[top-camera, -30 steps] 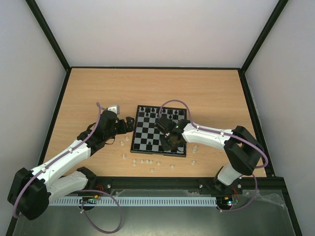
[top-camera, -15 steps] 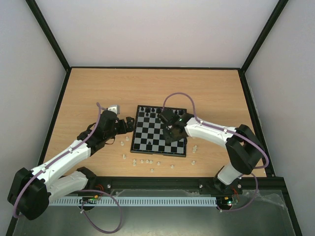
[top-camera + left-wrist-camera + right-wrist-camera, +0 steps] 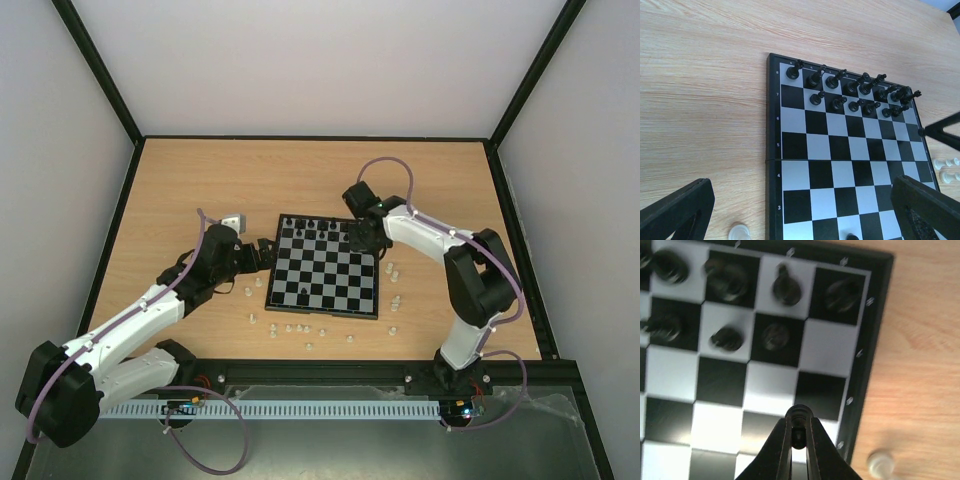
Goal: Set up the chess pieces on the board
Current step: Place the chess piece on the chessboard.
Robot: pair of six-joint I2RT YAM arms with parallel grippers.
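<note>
The board [image 3: 340,285] lies mid-table with black pieces [image 3: 320,232] lined along its two far rows. My right gripper [image 3: 365,240] is over the board's far right corner, shut on a black pawn [image 3: 799,421] held above the squares near the right border [image 3: 867,340]. The blurred black pieces [image 3: 782,287] stand just beyond it. My left gripper [image 3: 265,248] is open and empty at the board's left edge, with its fingers [image 3: 675,210] spread wide beside the middle rows. One black piece [image 3: 302,290] stands alone near the front. Several white pieces [image 3: 300,328] lie on the table.
More white pieces [image 3: 395,272] stand just right of the board, seen in the left wrist view [image 3: 946,164] and blurred in the right wrist view [image 3: 880,462]. One white piece [image 3: 738,232] lies by the board's left border. Pale walls ring the wooden table.
My right gripper has swung from the board's front right part to its far right corner, carrying the black pawn. The left arm has not moved.
</note>
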